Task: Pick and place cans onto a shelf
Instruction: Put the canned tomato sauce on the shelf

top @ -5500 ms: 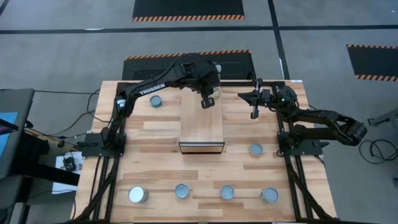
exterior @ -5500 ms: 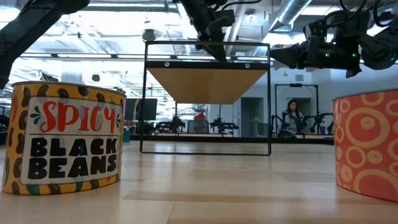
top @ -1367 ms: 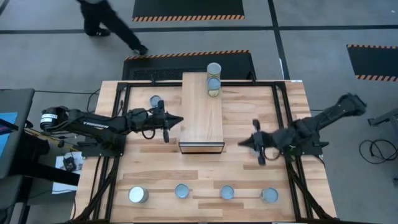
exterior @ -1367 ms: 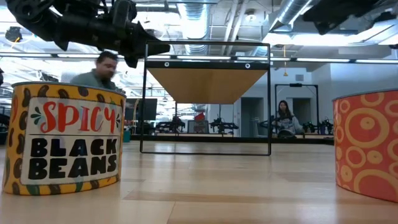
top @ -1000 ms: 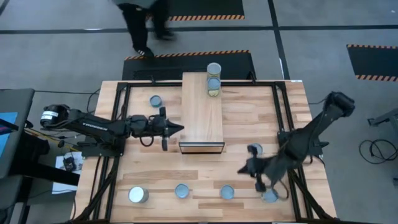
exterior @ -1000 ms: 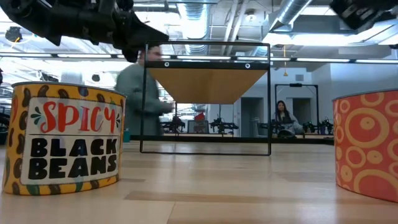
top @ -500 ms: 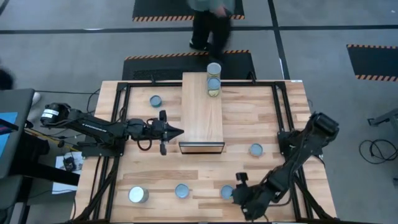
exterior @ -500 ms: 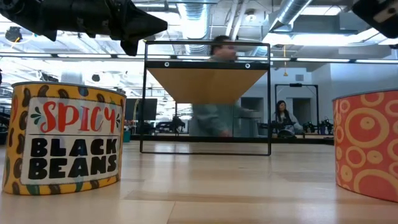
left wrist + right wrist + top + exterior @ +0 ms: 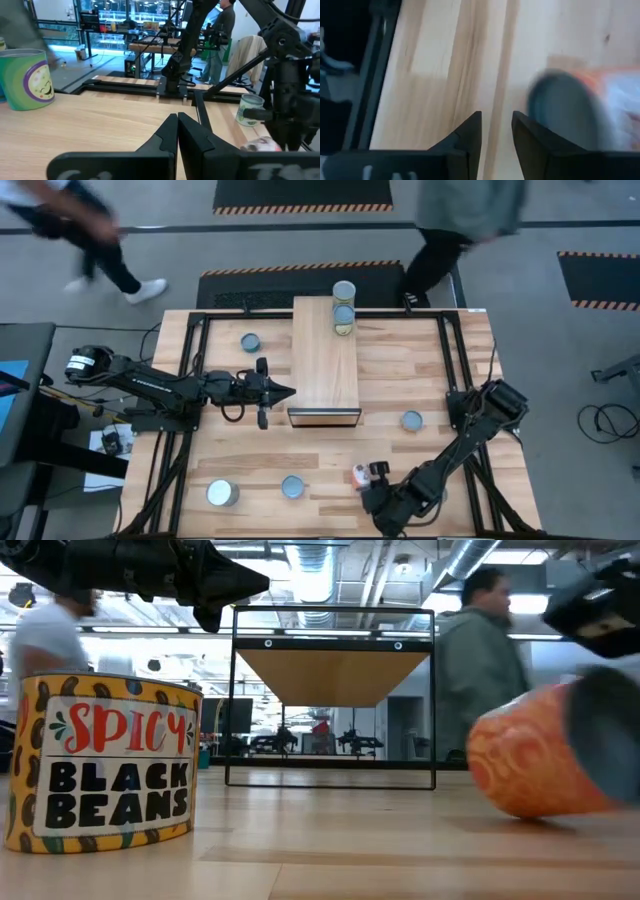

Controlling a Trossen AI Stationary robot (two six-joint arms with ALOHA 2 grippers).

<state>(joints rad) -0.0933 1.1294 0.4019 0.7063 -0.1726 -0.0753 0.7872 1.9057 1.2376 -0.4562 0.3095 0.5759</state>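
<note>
An orange can lies tipped on its side near the table's near edge, also seen as the orange can in the low view. My right gripper hangs low right beside it, open, with nothing between its fingers. My left gripper is shut and hovers by the near left corner of the shelf. Two cans stand on the shelf's far end. Upright on the table are cans at the left rear, right and near edge. My right gripper stands next to the tipped can's round end, which lies just outside one finger. I cannot tell whether that finger touches it. The can lies on its side on the table.
A "Spicy Black Beans" can stands close to the low camera. Black frame rails run along the table's left and right sides. Two people walk on the floor beyond the far edge. Bare tabletop lies between the shelf and the near row.
My right gripper has swung from the right middle of the table toward the near edge and leftward, coming down low. The orange can that stood upright there has tipped onto its side. People have walked past behind the table.
</note>
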